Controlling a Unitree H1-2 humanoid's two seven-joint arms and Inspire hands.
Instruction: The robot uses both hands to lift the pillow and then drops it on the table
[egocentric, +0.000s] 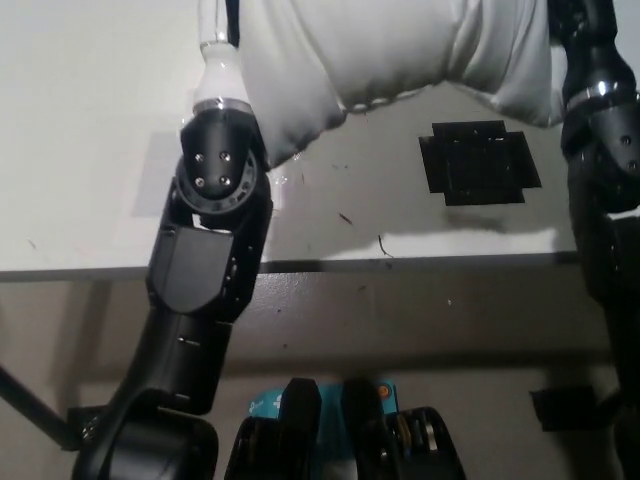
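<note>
While the white pillow (380, 50) is hanging at 12 o'clock above the table (80, 150), soft and light, sagging between side grips, left hand (215, 20) and right hand (575, 25) are pressing its flanks, finger closure not discernible.

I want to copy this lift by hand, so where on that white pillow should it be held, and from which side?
Hold the pillow by its two opposite flanks, pressing inward from left and right. It is wide, soft and sagging at the bottom corners, so a squeeze across its width likely works better than a pinch. The left hand and the right hand sit at those sides above the table.
</note>
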